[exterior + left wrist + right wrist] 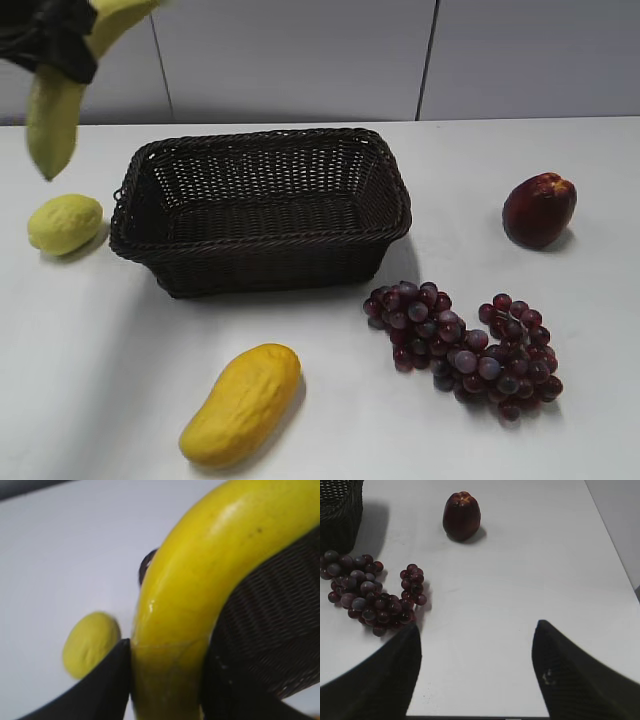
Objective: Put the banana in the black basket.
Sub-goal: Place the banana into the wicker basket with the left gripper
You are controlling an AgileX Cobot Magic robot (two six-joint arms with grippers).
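My left gripper (60, 45) is shut on the banana (55, 115), a slim curved yellow-green fruit, and holds it in the air at the top left, above and left of the black basket (262, 262). In the left wrist view the banana (200, 580) fills the frame between the jaws (167, 670), with the basket's weave (280, 630) behind it. The basket stands empty at the table's middle. My right gripper (477, 665) is open and empty over bare table; it does not show in the exterior view.
A bumpy lemon (64, 224) lies left of the basket. A plump orange-yellow mango (241, 404) lies in front of it. A bunch of dark grapes (465, 350) and a dark red fruit (539, 209) lie at the right.
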